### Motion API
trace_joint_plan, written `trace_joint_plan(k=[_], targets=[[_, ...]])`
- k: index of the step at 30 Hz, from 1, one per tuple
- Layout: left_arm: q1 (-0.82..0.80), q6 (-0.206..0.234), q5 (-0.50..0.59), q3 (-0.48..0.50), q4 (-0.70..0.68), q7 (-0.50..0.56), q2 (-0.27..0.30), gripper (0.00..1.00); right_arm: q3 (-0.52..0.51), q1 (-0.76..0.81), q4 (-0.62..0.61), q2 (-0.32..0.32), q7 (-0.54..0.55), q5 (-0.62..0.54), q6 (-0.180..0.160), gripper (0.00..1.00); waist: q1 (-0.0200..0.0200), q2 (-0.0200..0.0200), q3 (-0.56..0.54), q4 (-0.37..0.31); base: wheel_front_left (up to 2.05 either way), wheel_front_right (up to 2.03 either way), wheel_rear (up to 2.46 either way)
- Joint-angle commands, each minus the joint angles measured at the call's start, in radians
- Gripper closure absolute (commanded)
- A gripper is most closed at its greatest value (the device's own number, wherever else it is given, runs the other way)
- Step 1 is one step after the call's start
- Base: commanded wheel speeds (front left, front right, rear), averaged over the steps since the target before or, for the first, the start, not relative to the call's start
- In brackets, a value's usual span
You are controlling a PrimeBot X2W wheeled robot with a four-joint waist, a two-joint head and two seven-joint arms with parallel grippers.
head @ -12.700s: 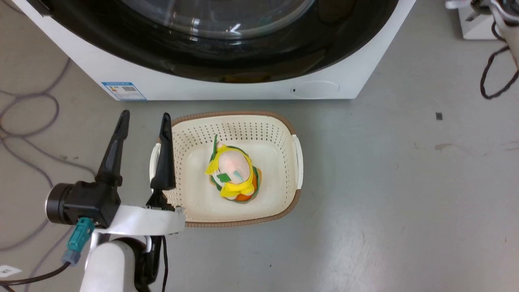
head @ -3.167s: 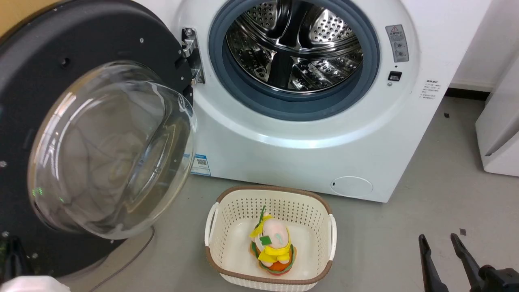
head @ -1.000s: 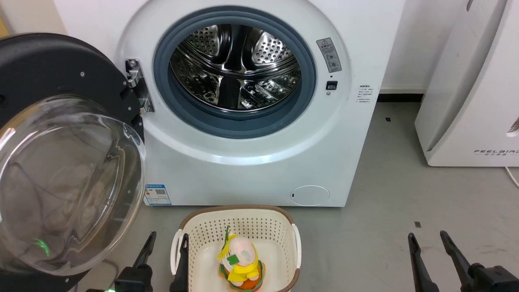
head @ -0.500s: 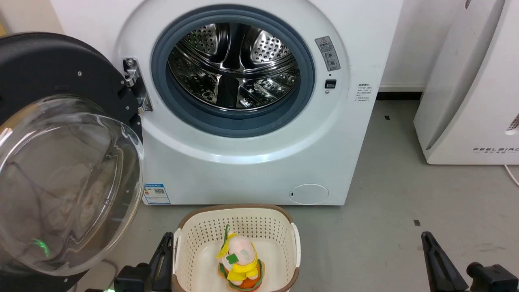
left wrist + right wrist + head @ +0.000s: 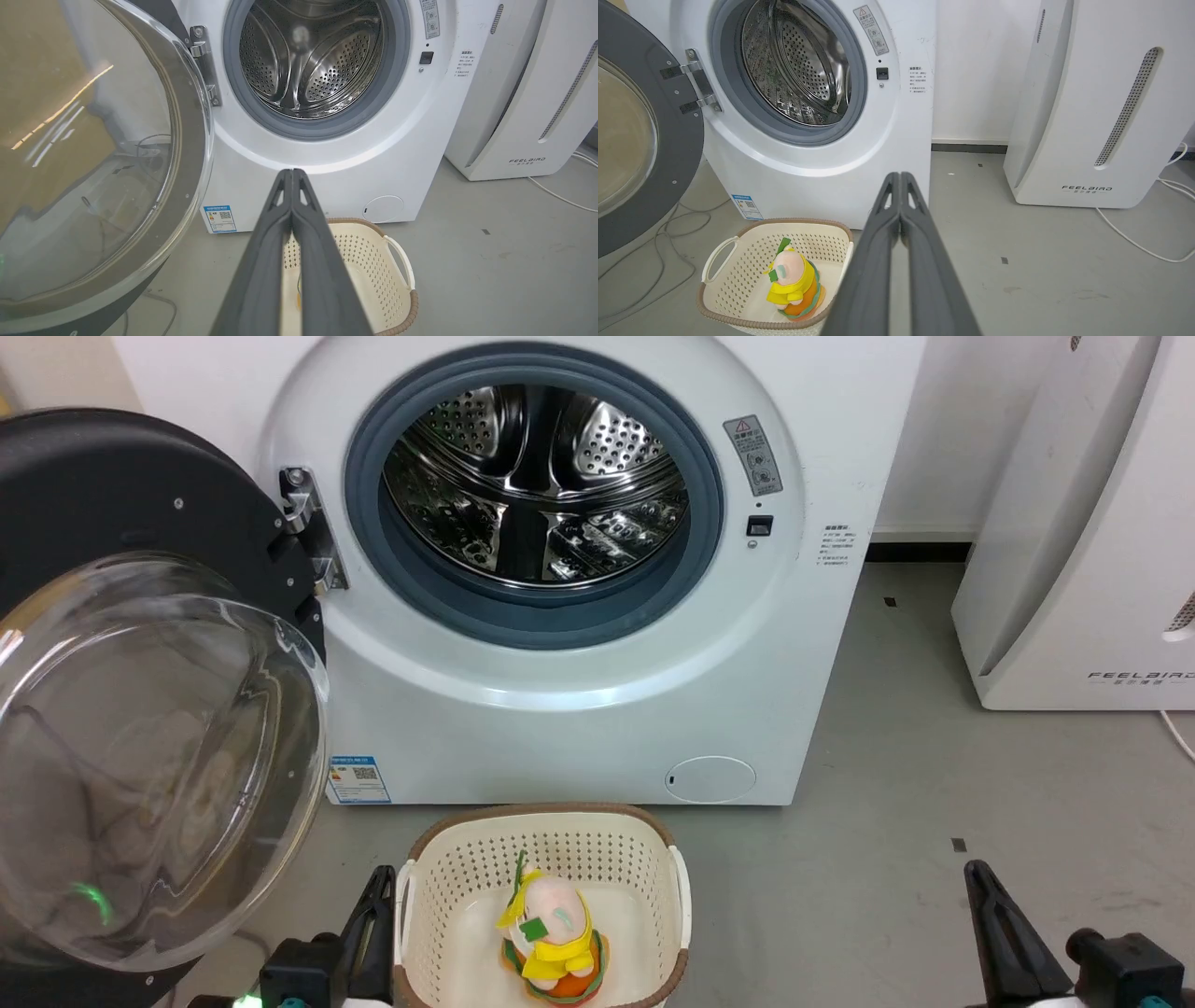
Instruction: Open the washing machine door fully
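One cream basket (image 5: 541, 812) holding one plush toy (image 5: 551, 933) sits on the floor just before the washing machine (image 5: 579, 728). One white FEELBIRD appliance (image 5: 1074, 569) stands to its right. The washing machine door (image 5: 112, 485) hangs wide open at its left. Left tool (image 5: 292, 175) and right tool (image 5: 900, 176) are each pressed together, empty, touching nothing.

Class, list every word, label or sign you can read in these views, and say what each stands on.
"FEELBIRD": low on the white appliance right of the washing machine.
Blue label, machine's lower left front: too small to read.
Grey warning sticker beside the drum opening: too small.
Small print near the front's right edge: blurred.
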Motion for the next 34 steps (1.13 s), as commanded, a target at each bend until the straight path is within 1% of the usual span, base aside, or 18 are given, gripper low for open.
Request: trace_joint_plan(k=[1, 34], targets=[[-0.017, -0.001, 0.010, 0.004, -0.006, 0.004, -0.005, 1.00, 0.003, -0.021, 0.003, 0.000, 0.007, -0.005, 0.000, 1.00, 0.0000, 0.0000, 0.000, 0.000, 0.00, 0.00, 0.00], [-0.045, -0.018, 0.044, 0.044, -0.028, 0.057, -0.028, 1.00, 0.017, -0.069, 0.015, 0.001, 0.037, -0.036, 0.000, 1.00, 0.0000, 0.0000, 0.013, -0.006, 0.00, 0.00, 0.00]])
